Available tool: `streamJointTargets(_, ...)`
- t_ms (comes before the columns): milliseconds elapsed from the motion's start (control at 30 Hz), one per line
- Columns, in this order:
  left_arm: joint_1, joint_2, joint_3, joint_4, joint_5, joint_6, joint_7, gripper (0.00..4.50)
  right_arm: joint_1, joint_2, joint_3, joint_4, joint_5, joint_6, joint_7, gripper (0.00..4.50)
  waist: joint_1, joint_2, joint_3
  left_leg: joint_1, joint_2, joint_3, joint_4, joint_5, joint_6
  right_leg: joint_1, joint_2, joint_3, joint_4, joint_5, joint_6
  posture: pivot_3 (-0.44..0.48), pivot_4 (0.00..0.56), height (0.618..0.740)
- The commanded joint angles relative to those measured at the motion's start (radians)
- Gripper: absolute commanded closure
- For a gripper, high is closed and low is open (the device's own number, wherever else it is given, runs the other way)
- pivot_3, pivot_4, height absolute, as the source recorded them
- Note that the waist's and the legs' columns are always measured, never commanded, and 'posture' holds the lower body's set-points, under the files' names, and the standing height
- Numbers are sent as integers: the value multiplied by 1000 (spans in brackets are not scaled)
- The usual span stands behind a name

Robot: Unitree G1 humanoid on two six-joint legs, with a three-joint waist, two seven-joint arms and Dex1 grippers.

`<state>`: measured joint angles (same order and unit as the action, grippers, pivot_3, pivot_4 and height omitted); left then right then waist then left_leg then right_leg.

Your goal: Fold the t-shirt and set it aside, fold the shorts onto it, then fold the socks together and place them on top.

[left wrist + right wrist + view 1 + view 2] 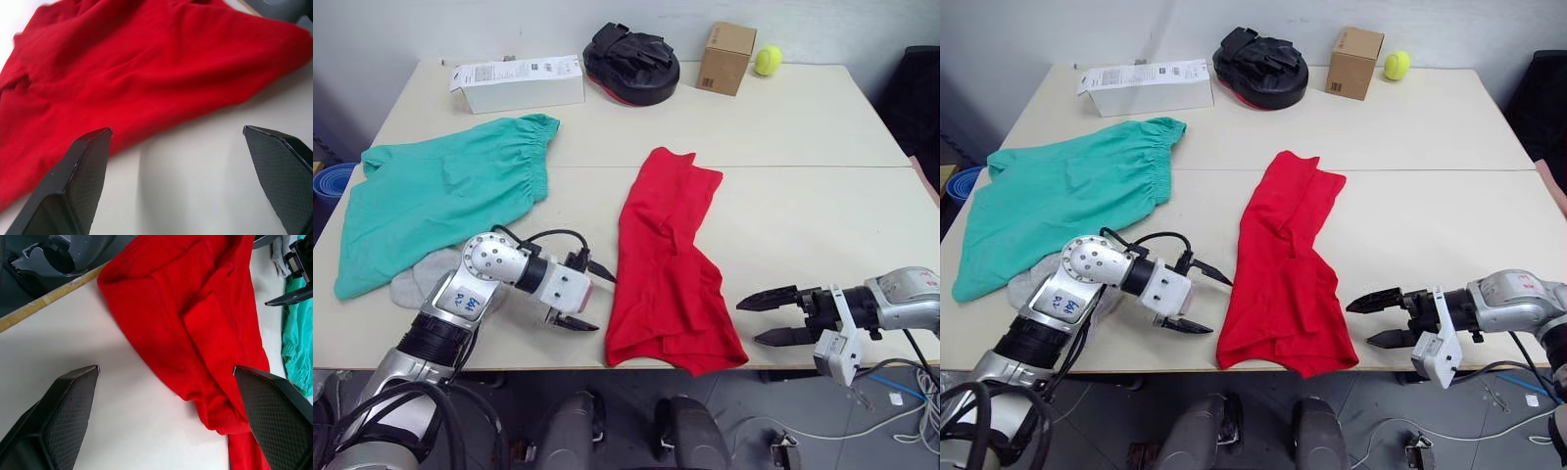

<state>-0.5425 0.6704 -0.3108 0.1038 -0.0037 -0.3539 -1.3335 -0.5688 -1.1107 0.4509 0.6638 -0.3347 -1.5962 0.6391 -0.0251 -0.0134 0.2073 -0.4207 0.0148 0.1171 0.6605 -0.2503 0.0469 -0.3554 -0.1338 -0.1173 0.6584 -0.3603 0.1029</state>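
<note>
The left tool and right tool, both released, flank the crumpled t-shirt on the desk. No print on the white box is readable. The right wrist view catches the shorts beyond the left tool.

Far edge of table: white box w/ printed label at left, black padded mitt beside it, then brown cardboard box, yellow-green tennis ball just beside. Blue bowl-like thing off table's left side.

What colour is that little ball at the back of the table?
The ball is yellow-green, like a tennis ball; the left eye view shows it best, beside the cardboard box.
</note>
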Motion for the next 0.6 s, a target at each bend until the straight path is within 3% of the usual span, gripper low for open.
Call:
streamJointTargets(33,12,3,-25,-17,10,-83,2,0,31,-12,17,-47,-35,-18,-13,23,1,0,0,0,0,0,0,0,0,0,0,0,0,0,0,0,150,740)
streamJointTargets(600,-68,-67,-100,117,48,-292,40,0,39,36,77,-243,24,113,-19,23,1,1,-1,5,0,0,0,0,1,6,0,-1,0,0,0,0,150,740)
